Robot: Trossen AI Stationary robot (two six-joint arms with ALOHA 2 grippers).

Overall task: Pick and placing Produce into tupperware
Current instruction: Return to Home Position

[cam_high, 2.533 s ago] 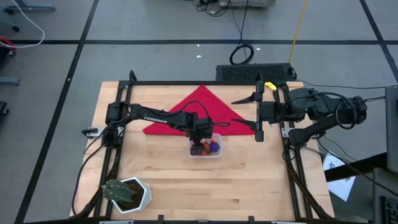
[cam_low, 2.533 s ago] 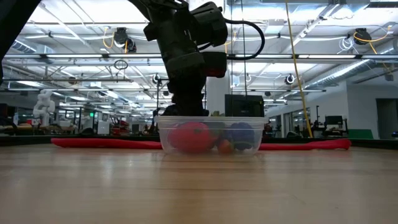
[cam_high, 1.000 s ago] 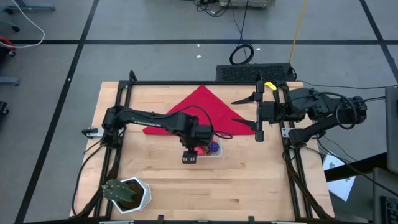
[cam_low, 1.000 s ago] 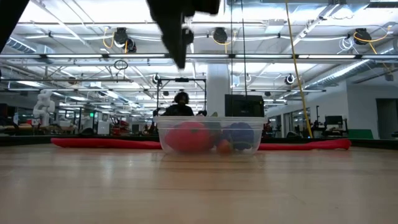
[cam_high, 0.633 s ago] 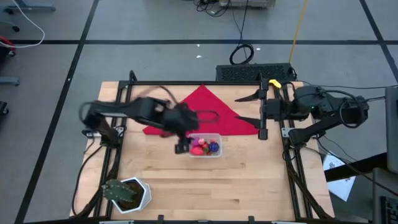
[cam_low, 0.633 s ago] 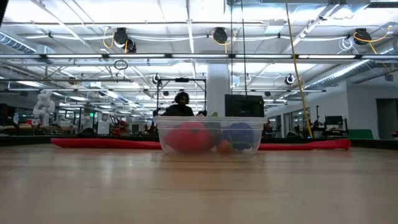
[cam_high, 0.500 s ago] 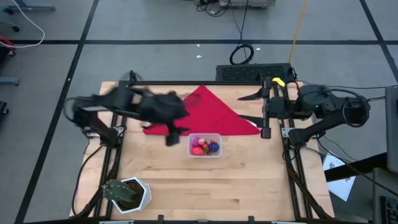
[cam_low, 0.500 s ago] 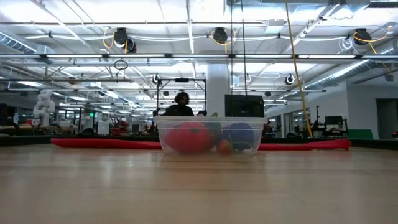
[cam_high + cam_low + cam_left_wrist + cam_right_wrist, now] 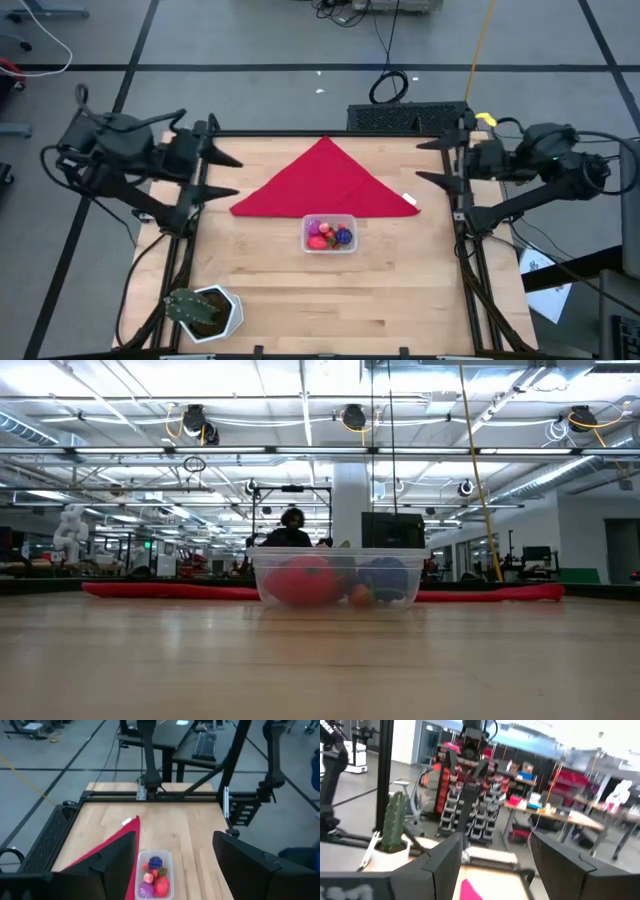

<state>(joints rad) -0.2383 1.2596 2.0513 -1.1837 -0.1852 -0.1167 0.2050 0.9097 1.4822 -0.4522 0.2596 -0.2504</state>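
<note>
Produce (image 9: 322, 236) in tupperware (image 9: 330, 251) mid bench (image 9: 400, 290); L end effector (image 9: 240, 178) & R end effector (image 9: 417, 162) both wide, at far left/right edges.

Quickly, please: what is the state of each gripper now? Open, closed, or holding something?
Left gripper: open, holding nothing, at the left edge of the table.
Right gripper: open, holding nothing, at the right edge.
</note>
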